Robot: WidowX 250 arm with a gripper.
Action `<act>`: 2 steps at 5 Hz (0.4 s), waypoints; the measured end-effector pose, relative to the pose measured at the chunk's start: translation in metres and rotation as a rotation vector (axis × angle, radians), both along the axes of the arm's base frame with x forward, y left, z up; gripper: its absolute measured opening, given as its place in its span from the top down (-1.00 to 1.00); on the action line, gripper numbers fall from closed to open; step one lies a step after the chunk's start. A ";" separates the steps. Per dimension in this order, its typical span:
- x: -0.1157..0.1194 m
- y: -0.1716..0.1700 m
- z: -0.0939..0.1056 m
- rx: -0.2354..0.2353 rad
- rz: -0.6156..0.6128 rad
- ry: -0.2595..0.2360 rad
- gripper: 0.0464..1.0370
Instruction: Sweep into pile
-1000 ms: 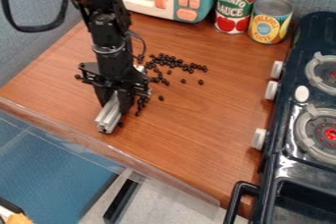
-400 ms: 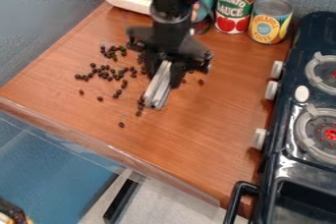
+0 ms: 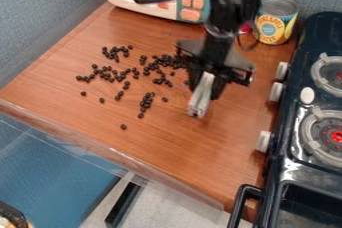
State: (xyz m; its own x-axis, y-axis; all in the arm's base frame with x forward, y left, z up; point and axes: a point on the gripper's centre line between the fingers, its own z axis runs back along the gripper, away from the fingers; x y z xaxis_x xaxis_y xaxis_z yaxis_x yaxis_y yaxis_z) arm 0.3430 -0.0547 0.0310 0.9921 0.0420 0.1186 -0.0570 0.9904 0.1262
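The black gripper [image 3: 206,85] hangs over the right-centre of the wooden counter, shut on a pale grey bar-like tool [image 3: 199,103] whose lower end points down at a slant. Left of it, many small dark beans [image 3: 145,103] lie scattered in loose clusters. One cluster sits at the upper left, another around the middle left, and one extends up to the arm's left side. Single beans lie apart, including one toward the front. Some of the counter behind the gripper is hidden.
The wooden counter [image 3: 167,142] has a clear raised front edge. A toy microwave [image 3: 160,7] stands at the back, with a yellow can [image 3: 275,22] right of the arm. The arm largely covers a red can. A dark toy stove [image 3: 300,97] with white knobs borders the right.
The gripper has moved right across the counter with the pale tool, from the left side past the middle. The beans on the left have come into view, and the red can is now mostly covered.
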 end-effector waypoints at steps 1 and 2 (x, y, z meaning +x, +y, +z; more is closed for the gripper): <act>0.014 -0.002 -0.018 0.011 0.010 0.036 0.32; 0.025 -0.004 -0.021 0.012 0.014 0.030 0.32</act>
